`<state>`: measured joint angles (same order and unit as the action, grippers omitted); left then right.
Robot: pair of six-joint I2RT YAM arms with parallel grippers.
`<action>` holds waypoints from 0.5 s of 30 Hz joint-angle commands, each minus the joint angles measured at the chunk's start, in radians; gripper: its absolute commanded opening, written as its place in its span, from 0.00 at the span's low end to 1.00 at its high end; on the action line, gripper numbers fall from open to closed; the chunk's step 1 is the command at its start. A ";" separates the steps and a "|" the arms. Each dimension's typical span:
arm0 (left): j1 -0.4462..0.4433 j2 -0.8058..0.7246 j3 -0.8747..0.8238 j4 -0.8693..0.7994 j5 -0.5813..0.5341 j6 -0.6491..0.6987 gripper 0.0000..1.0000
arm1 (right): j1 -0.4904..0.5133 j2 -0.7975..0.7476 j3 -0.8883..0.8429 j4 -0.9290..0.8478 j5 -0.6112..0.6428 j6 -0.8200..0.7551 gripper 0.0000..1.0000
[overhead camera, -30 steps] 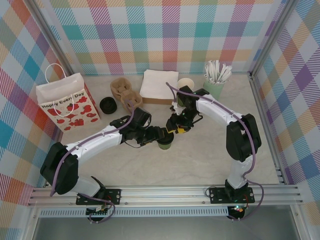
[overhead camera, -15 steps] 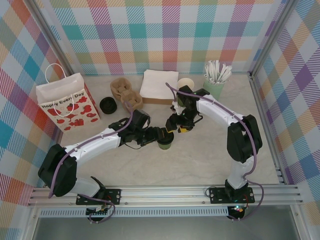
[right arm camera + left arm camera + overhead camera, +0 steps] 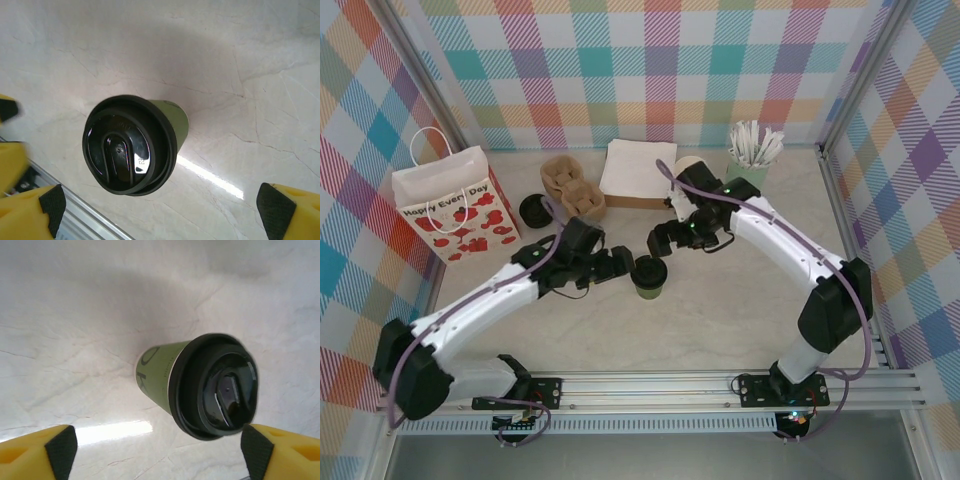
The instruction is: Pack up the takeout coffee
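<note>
Top external view: one takeout coffee, green with a black lid fitted, stands upright mid-table, just beside the left tool and near the right tool. Both tools gape wide, gripping nothing. One paper bag reads "Happy Every Day". One loose black lid; one cardboard carrier. Cup lettering partly hidden.

You are backing both grippers off the cup. The left gripper is sliding away to the cup's left, and its jaws are spreading wider than a second ago. The right gripper is pulling up and back from the cup's top, with its jaws fully open. The cup is now standing free, with neither gripper touching it.
</note>
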<state>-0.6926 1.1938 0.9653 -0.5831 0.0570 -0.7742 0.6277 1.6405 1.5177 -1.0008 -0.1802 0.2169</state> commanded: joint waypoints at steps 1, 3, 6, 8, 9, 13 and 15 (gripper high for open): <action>-0.002 -0.129 -0.047 -0.102 -0.153 0.007 0.92 | 0.065 0.009 0.002 -0.052 0.133 -0.010 1.00; 0.001 -0.201 -0.082 -0.112 -0.187 0.001 0.96 | 0.106 0.037 0.032 -0.083 0.183 -0.015 1.00; 0.009 -0.283 -0.126 -0.125 -0.218 -0.016 1.00 | 0.157 0.107 0.096 -0.148 0.255 -0.030 1.00; 0.014 -0.318 -0.149 -0.132 -0.226 -0.028 1.00 | 0.185 0.152 0.137 -0.181 0.284 -0.042 1.00; 0.015 -0.329 -0.157 -0.137 -0.227 -0.030 1.00 | 0.192 0.168 0.152 -0.191 0.288 -0.044 1.00; 0.018 -0.350 -0.175 -0.152 -0.227 -0.039 1.00 | 0.205 0.215 0.191 -0.204 0.269 -0.045 1.00; 0.018 -0.352 -0.180 -0.154 -0.223 -0.039 1.00 | 0.211 0.232 0.205 -0.206 0.253 -0.049 1.00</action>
<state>-0.6842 0.8574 0.7952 -0.7097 -0.1440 -0.7998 0.8314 1.8584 1.6821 -1.1568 0.0669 0.1883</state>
